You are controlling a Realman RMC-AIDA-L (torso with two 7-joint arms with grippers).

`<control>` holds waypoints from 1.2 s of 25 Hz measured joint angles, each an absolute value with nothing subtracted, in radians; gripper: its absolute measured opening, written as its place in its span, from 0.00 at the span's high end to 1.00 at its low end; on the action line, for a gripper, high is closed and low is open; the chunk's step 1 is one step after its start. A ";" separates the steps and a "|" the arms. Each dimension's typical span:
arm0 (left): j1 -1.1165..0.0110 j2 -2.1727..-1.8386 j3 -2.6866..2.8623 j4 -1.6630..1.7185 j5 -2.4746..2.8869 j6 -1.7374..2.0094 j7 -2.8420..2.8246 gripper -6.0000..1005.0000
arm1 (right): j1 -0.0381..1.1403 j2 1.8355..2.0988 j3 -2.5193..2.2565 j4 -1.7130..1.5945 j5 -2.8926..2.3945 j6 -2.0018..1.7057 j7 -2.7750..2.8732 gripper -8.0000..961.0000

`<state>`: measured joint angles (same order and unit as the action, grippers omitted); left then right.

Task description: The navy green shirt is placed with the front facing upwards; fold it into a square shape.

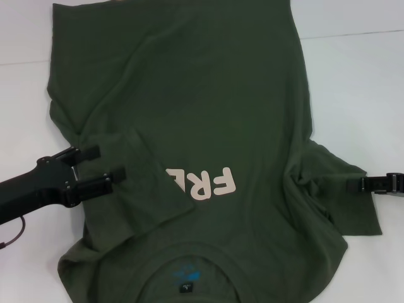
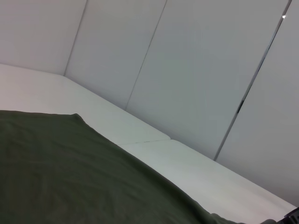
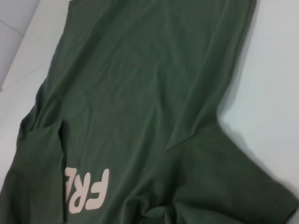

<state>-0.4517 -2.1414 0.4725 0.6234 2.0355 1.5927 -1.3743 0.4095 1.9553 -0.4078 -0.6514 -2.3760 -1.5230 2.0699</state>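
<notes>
The navy green shirt lies front up on the white table, collar nearest me. Its left side and sleeve are folded inward over the chest, so the pale letters read only "FRE". My left gripper stands open over that folded flap, with nothing between its fingers. My right gripper is at the outer edge of the spread right sleeve, where the cloth is bunched. The right wrist view shows the shirt and its letters. In the left wrist view a flat stretch of the shirt fills the lower part.
White table surrounds the shirt on the left, right and far side. A seam in the tabletop runs near the shirt's hem. Pale wall panels stand behind the table's far edge.
</notes>
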 joint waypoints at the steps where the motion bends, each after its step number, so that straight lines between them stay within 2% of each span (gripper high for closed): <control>1: -0.452 -2.141 0.472 0.623 2.036 1.592 -1.374 0.08 | 0.410 1.955 -0.409 -0.650 -2.376 -1.520 2.071 0.36; 12: -0.452 -2.141 0.472 0.624 2.036 1.589 -1.374 0.08 | 0.411 1.954 -0.430 -0.647 -2.376 -1.514 2.075 0.85; 17: -0.452 -2.141 0.472 0.624 2.036 1.588 -1.374 0.08 | 0.410 1.955 -0.418 -0.654 -2.374 -1.511 2.075 0.97; 30: -0.453 -2.141 0.472 0.623 2.035 1.587 -1.376 0.08 | 0.407 1.940 -0.379 -0.675 -2.343 -1.531 2.075 0.97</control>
